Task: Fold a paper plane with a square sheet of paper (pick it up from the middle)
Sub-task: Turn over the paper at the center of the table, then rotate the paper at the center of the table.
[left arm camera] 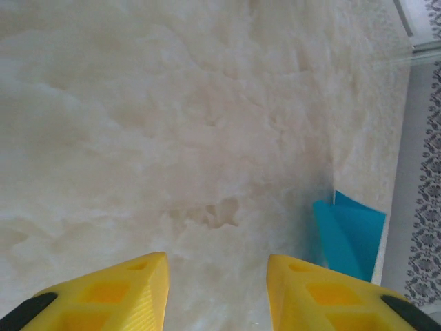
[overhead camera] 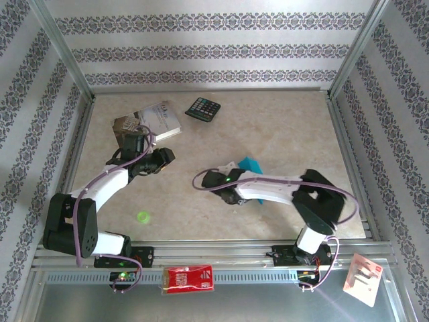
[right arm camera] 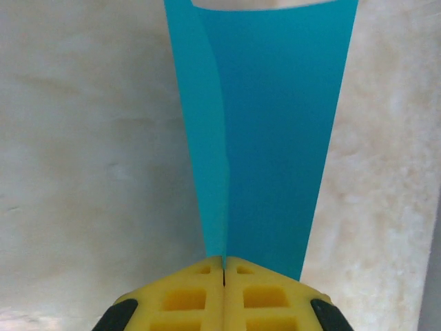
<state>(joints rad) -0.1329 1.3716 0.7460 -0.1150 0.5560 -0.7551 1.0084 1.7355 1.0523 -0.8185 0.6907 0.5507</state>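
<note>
The right wrist view shows what the overhead view hides: the right pincer (right arm camera: pixel 224 265) has its yellow fingers pressed together on the narrow near end of the blue paper (right arm camera: pixel 275 138). The paper is folded along a lengthwise crease and widens away from the camera, above the surface (right arm camera: pixel 69 172). From above, the right arm (overhead camera: pixel 268 188) covers most of the paper, and a blue corner (overhead camera: pixel 252 165) sticks out near the middle of the surface. The left wrist view shows the left pincer (left arm camera: pixel 217 289) with fingers apart and nothing between them, the paper off to its right. Far side: one book (overhead camera: pixel 151 121), partly behind the left arm (overhead camera: pixel 107 184), and one calculator (overhead camera: pixel 203 109). Nearer: one green spot (overhead camera: pixel 143 217), one red packet (overhead camera: pixel 189 278), one white packet (overhead camera: pixel 362 276). Two arms, one paper.
</note>
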